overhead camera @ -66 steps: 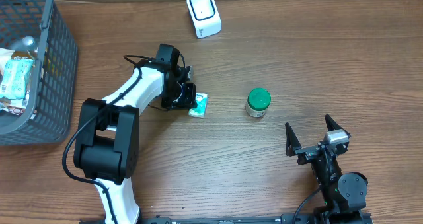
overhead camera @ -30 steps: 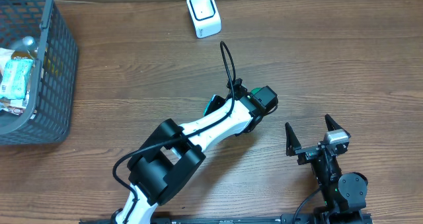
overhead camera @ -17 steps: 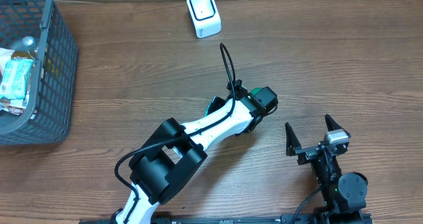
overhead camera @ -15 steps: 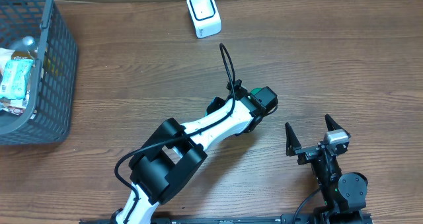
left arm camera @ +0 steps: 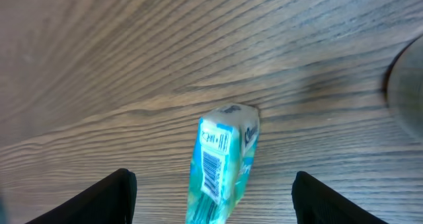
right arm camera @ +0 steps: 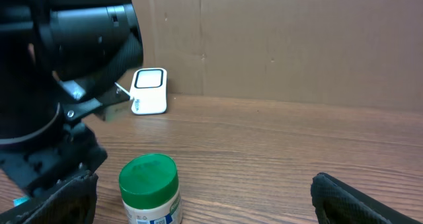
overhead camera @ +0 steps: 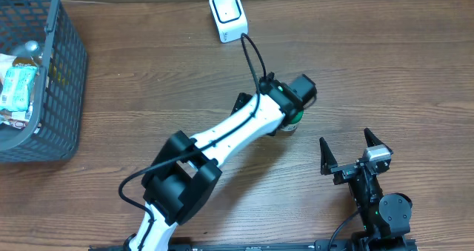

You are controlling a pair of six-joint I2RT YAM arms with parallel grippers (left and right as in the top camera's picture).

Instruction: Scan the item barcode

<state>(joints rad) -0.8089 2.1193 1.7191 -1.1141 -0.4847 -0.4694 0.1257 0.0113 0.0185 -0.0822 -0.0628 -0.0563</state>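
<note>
On a wide wooden counter [overhead camera: 385,66], your left tool [left arm camera: 213,184] hangs wide open around a teal packet [left arm camera: 221,164], gripping nothing.
Close on the packet's sides, keeping its barcode [left arm camera: 211,168] uncovered, then turn that face toward the scanner. There is open wood all around: a grey basket [overhead camera: 52,81] at far left, the white scanner [overhead camera: 228,15] at the far edge, a green-lidded jar [right arm camera: 149,187] near the packet. Your right tool [overhead camera: 348,149] sits open, empty.

The packet [left arm camera: 221,164] lies on the table [overhead camera: 370,73] under the left hand [left arm camera: 218,201], between its fingers [left arm camera: 115,197] — the jar [right arm camera: 149,187] just beside that hand, the scanner [overhead camera: 228,15] farther back.
</note>
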